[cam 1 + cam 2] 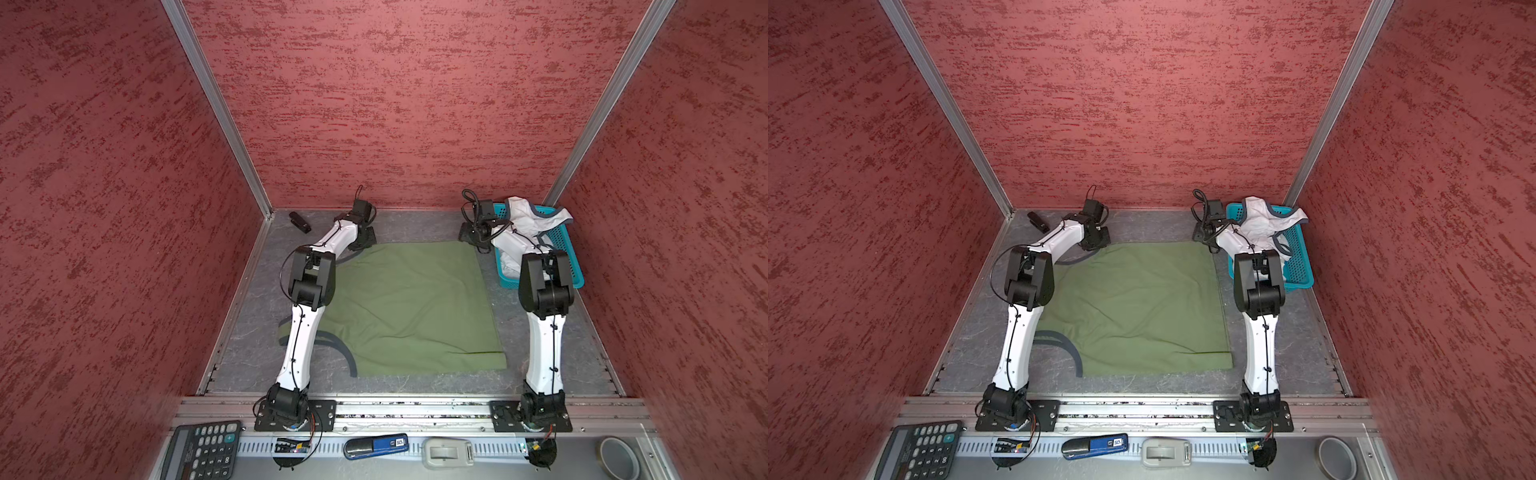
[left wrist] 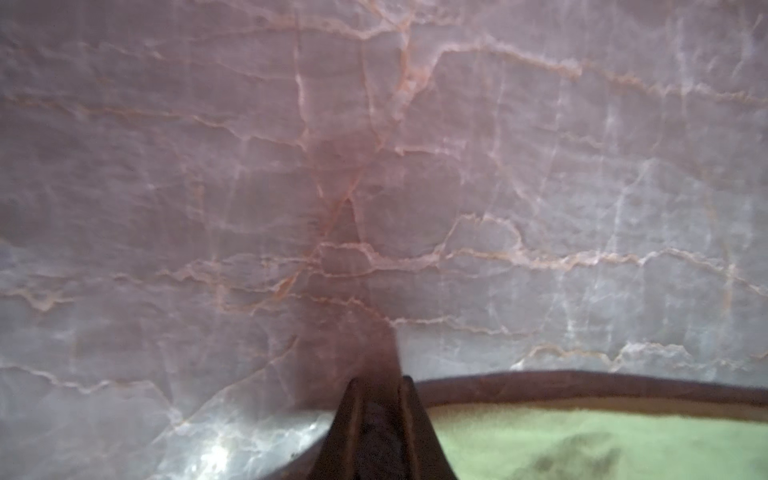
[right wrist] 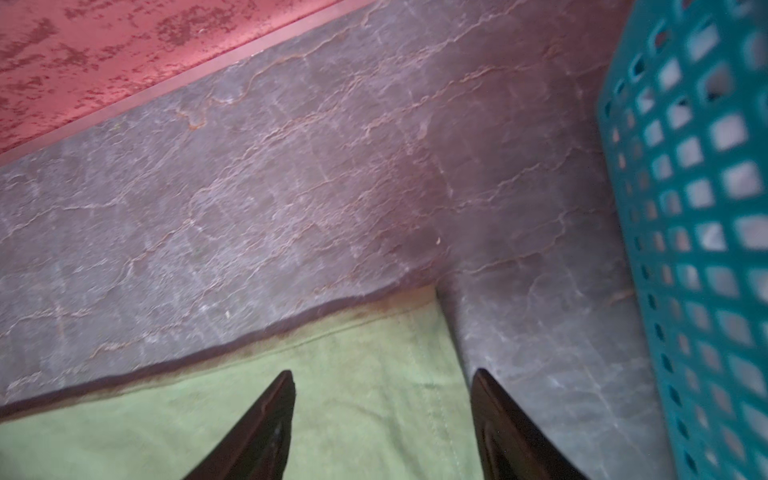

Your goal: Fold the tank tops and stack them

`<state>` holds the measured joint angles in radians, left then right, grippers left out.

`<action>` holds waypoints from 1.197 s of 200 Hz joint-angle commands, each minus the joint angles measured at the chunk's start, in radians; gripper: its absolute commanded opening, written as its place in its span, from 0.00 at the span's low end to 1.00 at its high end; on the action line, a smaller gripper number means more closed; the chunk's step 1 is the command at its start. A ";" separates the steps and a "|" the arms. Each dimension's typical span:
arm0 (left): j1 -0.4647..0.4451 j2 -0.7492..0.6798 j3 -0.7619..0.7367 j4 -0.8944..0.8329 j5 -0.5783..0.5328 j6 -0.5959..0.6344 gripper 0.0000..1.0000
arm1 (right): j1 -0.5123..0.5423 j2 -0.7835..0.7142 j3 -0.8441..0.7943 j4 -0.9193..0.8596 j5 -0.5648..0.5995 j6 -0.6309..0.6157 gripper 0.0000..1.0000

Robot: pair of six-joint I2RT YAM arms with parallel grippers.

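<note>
olive tank top (image 1: 407, 307): spread flat on the grey veined table (image 1: 415, 226) between the two arms, well apart from the white one.
its look: plain green side up with a few soft creases; a straight stitched edge on the right and curved grey-trimmed armholes on the left.
white tank top (image 1: 528, 220): crumpled in the turquoise basket (image 1: 571, 266) at the far right corner, with grey trim draped over the rim.
both top views: show the whole green cloth (image 1: 1133, 307) and the white heap (image 1: 1262, 220); the wrists hide both sets of fingertips.
left wrist view alone: the left gripper (image 2: 380, 399) has its fingers drawn together, pinching the dark grey trim at the far left edge of the green cloth; the cloth here is blurred.
right wrist view alone: the right gripper (image 3: 383, 374) stands with its jaws apart at the cloth's far right corner, one finger over green cloth and one over bare table; whether they touch, cannot tell.
also there: the basket's mesh wall (image 3: 698, 208) beside that corner, not touching the cloth.
</note>
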<state>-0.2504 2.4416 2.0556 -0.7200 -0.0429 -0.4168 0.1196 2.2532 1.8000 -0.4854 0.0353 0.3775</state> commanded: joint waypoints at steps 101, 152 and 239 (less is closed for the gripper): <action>0.056 -0.102 -0.153 0.130 0.087 0.021 0.08 | -0.006 0.269 0.350 -0.129 -0.132 -0.035 0.56; 0.052 -0.064 -0.088 0.108 0.092 0.024 0.06 | -0.006 0.239 0.305 -0.121 -0.136 -0.029 0.27; 0.040 -0.156 -0.141 0.162 0.060 0.097 0.04 | -0.028 0.032 0.145 -0.002 0.011 -0.071 0.00</action>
<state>-0.2047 2.3535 1.9652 -0.6064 0.0288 -0.3611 0.1127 2.4214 2.0281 -0.5705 -0.0143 0.3199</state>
